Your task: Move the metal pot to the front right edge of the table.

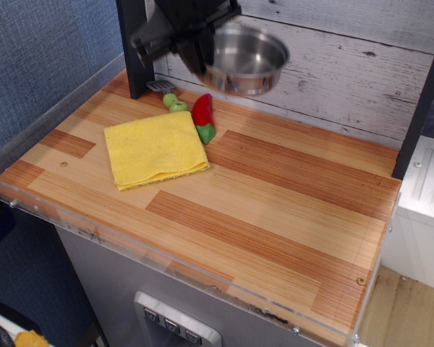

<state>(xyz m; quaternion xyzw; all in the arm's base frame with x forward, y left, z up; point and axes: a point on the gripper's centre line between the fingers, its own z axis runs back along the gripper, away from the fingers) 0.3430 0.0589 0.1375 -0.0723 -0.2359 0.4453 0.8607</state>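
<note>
The black robot gripper (202,61), blurred at the top of the view, is clamped on the near-left rim of the shallow shiny stainless-steel pot (247,59), holding it in the air above the back of the striped wooden table (275,210), clear of the surface. On the table, left of and below the pot, lie a square yellow cloth (154,148), a red and green toy pepper (202,116) just beside the cloth's back right corner, and a green-handled utensil (170,96) behind it. Whitewashed planks (347,65) form the wall behind the pot, and blue fabric panelling (43,50) stands far to its left.
</note>
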